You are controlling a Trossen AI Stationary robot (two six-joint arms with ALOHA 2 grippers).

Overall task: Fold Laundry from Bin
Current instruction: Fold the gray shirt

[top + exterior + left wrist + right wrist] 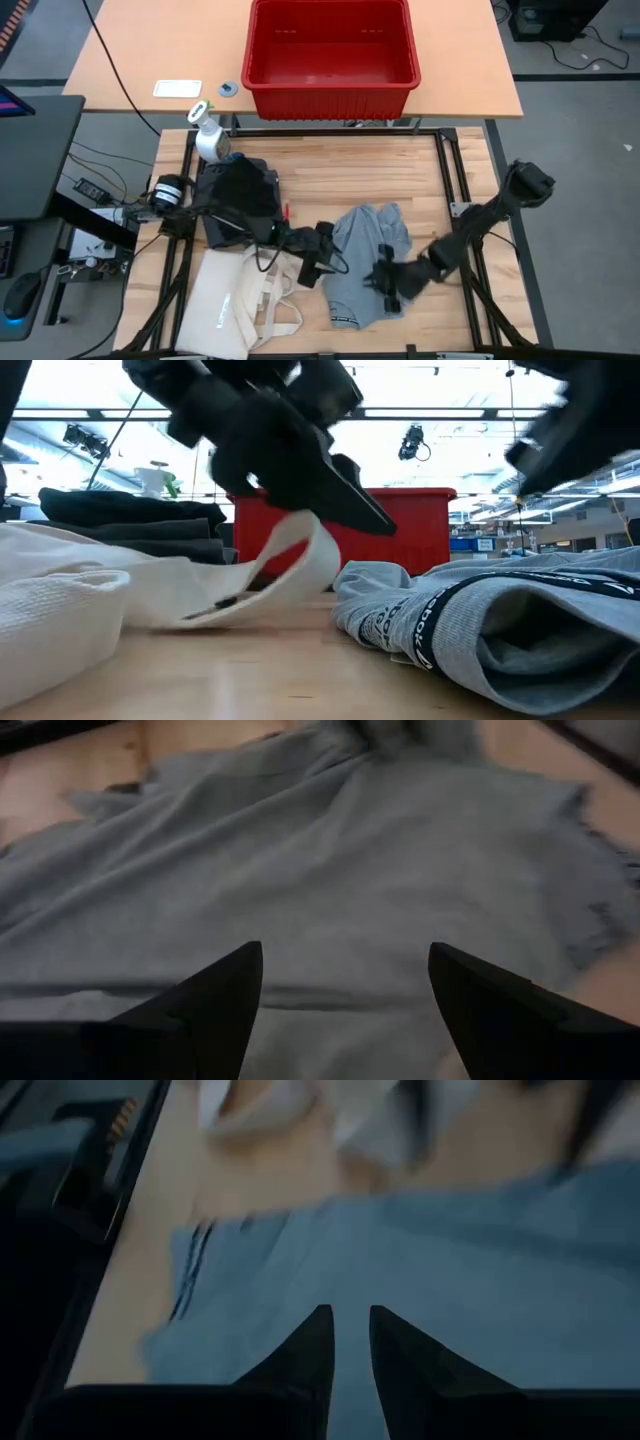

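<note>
- Both arms are matte black throughout, built of slim tubular links joined by thicker, rounded joint housings.
- The left arm (235, 225) shows a pale round cap on the joint at its base end, and thin dark cables run alongside its links.
- The right arm (480, 225) has a bulky, blocky black housing at its outer joint.
- The left end effector (345, 1005) has two dark, wedge-shaped fingers tapering to blunt points.
- The right end effector (348, 1350) carries the same black, tapered fingers with smooth flat faces.
</note>
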